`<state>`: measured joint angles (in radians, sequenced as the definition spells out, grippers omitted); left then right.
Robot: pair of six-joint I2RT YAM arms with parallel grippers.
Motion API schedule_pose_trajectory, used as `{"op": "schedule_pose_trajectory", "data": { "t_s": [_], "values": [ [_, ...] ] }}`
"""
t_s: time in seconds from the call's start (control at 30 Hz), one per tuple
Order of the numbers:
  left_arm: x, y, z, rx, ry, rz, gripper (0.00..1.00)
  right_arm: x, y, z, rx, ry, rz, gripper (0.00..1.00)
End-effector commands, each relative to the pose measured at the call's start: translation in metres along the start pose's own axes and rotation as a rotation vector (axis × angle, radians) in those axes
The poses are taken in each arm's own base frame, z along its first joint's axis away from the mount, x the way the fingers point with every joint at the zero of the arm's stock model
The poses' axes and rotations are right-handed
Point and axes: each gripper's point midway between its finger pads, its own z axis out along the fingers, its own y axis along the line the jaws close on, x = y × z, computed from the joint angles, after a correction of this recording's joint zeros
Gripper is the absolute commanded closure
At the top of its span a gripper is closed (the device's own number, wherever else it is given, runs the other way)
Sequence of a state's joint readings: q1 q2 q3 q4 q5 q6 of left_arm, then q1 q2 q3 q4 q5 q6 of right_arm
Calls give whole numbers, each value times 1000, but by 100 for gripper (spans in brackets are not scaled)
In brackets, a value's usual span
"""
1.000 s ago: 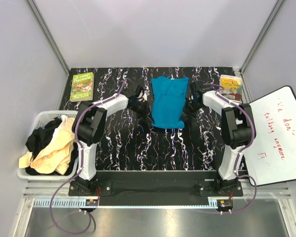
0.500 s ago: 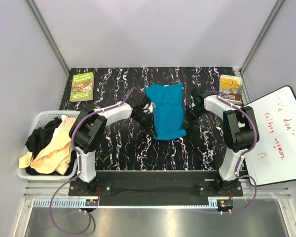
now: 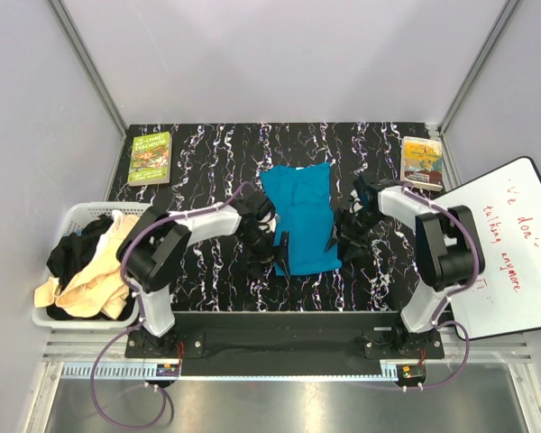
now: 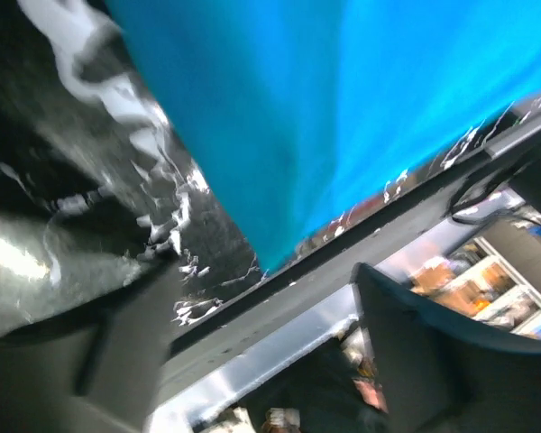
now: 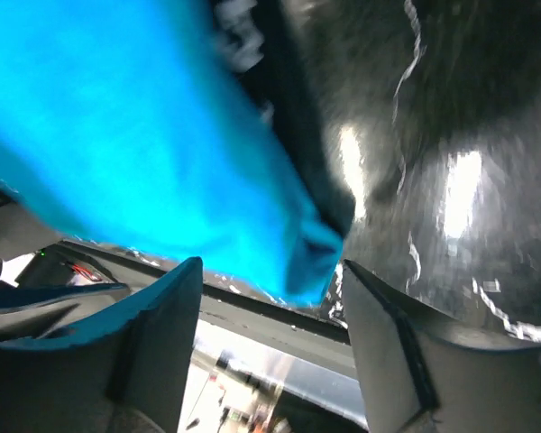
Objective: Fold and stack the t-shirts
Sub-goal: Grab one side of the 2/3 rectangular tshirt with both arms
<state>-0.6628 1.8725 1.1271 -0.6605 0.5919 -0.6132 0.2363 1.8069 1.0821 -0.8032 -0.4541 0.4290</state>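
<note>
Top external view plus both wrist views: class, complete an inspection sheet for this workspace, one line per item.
Surface: black white-veined marbled tabletop, no spills seen.
Job's things: teal fabric t-shirt lies at centre between the arms; black t-shirt and cream t-shirt heaped in the white slatted plastic basket on the left.
Clutter: green paperback book at far left; yellow paperback book at far right.
End effectors: left end effector and right end effector at the teal shirt's near corners, fingers apart.
Cables: purple cables run along both arms and loop at the bases.
Surroundings: grey walls; whiteboard with red handwriting on the right.
</note>
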Motion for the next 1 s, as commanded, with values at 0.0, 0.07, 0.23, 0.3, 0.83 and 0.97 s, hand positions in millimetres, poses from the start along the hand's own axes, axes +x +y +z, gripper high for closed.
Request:
{"op": "schedule_pose_trajectory", "data": {
  "t_s": [0.0, 0.07, 0.23, 0.3, 0.83, 0.97],
  "values": [
    [1, -3, -15, -42, -101, 59, 7, -3, 11, -34, -14, -131, -58, 29],
    [-2, -1, -15, -50, -124, 51, 7, 0, 9, -34, -11, -128, -47, 28],
    [-9, 6, -3, -61, -149, 20, 14, 18, -14, -8, 36, -43, 18, 31],
    [-12, 7, 1, -65, -155, 14, 19, 24, -25, 0, 65, -18, 37, 31],
    [-52, -7, 18, -39, -218, 14, 100, 11, -8, 25, -86, -75, 83, 84],
    [-46, -10, 7, -37, -218, 33, 100, 8, 1, 12, -111, -109, 66, 93]
  ]
}}
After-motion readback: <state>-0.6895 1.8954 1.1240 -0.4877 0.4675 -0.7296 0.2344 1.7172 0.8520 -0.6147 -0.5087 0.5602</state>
